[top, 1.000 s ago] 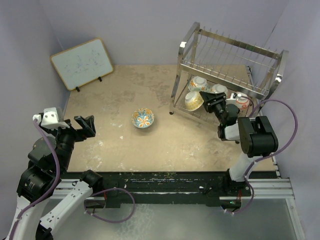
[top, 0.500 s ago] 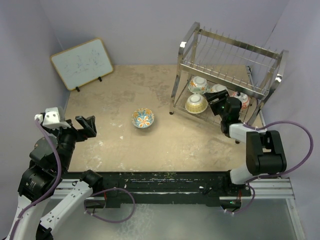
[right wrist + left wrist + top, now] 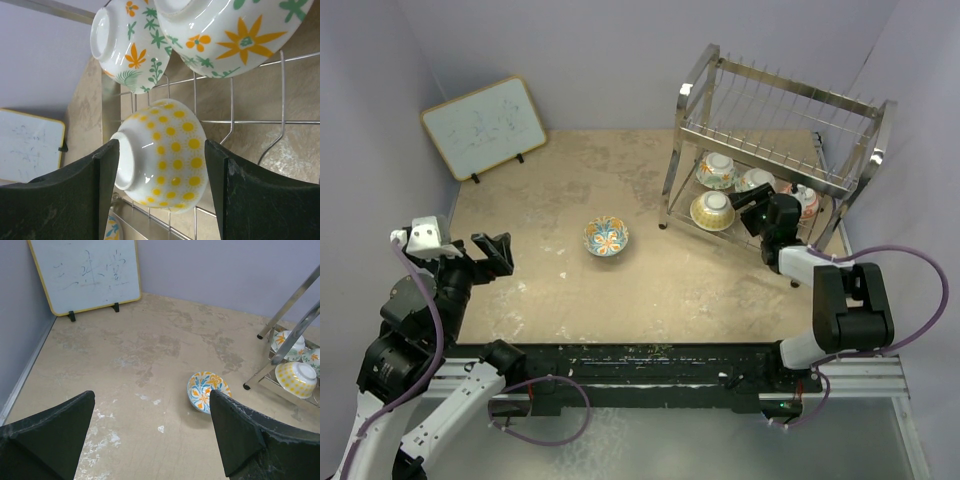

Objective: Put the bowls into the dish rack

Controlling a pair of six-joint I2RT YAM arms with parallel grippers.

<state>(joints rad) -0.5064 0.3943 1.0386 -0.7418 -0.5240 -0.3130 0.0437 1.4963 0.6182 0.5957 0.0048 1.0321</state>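
The dish rack [image 3: 780, 92] stands at the back right. On its lower tier rest several bowls turned rim-down: a yellow-dotted bowl [image 3: 712, 210], two floral bowls [image 3: 717, 170] [image 3: 756, 181] and a red-orange one [image 3: 807, 203]. My right gripper [image 3: 752, 207] reaches into that tier and stands open around the yellow-dotted bowl [image 3: 170, 155], which lies on the rack wires [image 3: 232, 121]; its right finger is clear of the bowl. One blue-and-orange bowl [image 3: 607, 237] sits upright mid-table. My left gripper [image 3: 490, 252] hovers open at the left, well short of that bowl [image 3: 206, 390].
A wood-framed whiteboard [image 3: 482, 127] leans at the back left corner. Purple walls close in the table on three sides. The rack's upper tier [image 3: 790, 135] and chrome legs [image 3: 295, 330] hem in the right gripper. Two floral bowls [image 3: 127, 45] [image 3: 230, 30] sit just beyond the dotted one.
The right gripper carried the yellow-dotted bowl deeper into the lower tier and opened its jaws; the bowl now rests rim-down on the wires. The left arm barely shifted.
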